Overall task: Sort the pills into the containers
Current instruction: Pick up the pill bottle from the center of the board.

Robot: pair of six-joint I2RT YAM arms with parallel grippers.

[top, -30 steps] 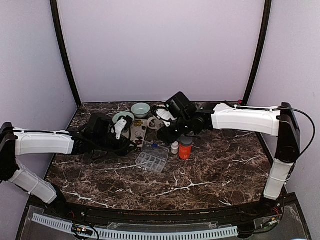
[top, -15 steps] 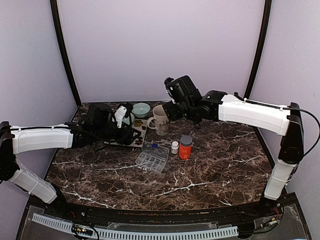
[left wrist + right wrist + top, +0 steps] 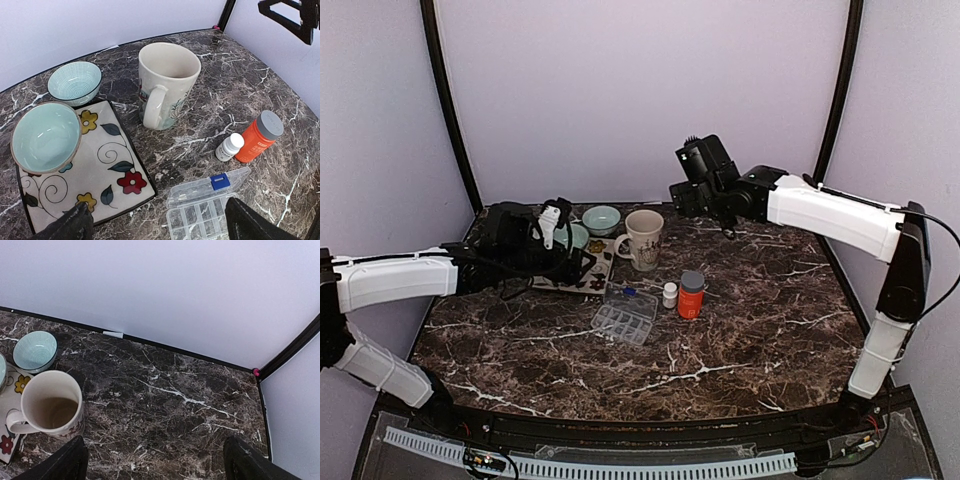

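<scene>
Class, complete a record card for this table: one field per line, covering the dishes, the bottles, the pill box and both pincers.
mug: upright, beside the floral tray
large bowl: on the tray
small bowl: on the marble table, beyond the tray
orange bottle: capped, upright
white bottle: capped, next to the orange one
pill box: clear, near the bottles
left pincer: open, holding nothing
right pincer: open, holding nothing

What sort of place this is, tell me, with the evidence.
Probably a robot test booth, not a kitchen: plain lilac walls enclose a marble-patterned table, with a left arm and right arm reaching over it.
</scene>
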